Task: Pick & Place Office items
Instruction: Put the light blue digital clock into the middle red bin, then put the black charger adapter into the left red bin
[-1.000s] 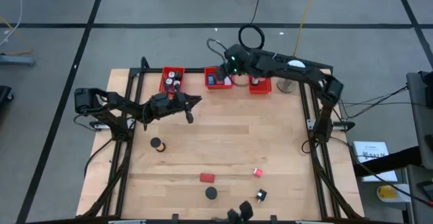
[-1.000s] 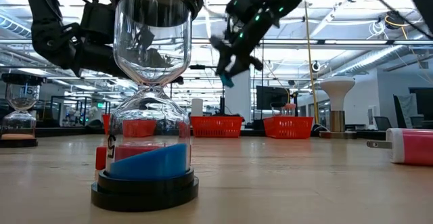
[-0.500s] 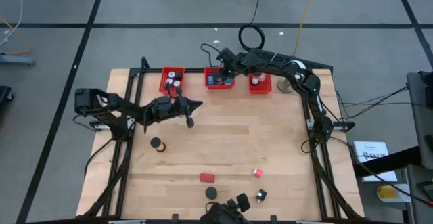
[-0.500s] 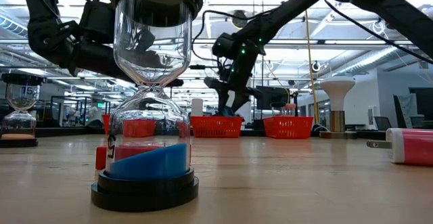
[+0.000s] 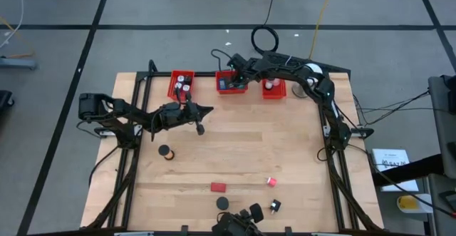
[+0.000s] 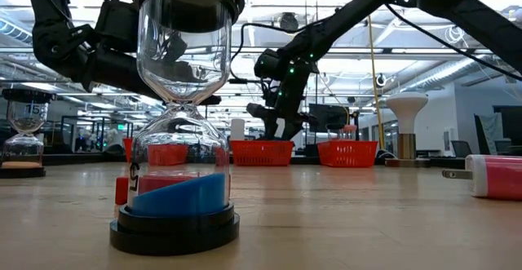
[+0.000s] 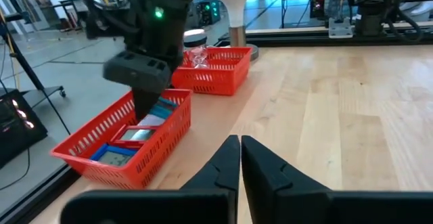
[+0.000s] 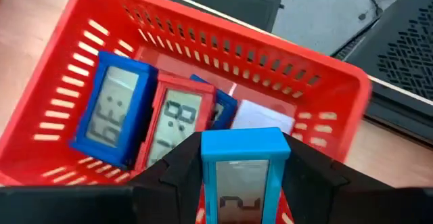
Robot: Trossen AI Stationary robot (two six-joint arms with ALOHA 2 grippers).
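A black-based glass hourglass with blue sand (image 6: 174,152) is seen at 6 o'clock on the wooden surface (image 5: 235,157); the left gripper (image 7: 239,158), fingers pressed together and empty, is held at 10 o'clock; a light-blue rectangular digital clock (image 8: 245,175) is clamped by the right gripper (image 8: 243,183) above the middle red plastic bin (image 8: 325,95) at 12 o'clock.

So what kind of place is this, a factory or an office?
It looks more like a robotics lab or workshop hall. Two dark arms work over a wooden table with red bins, cables trail across the grey floor, and the low view shows a big open room with benches and monitors.
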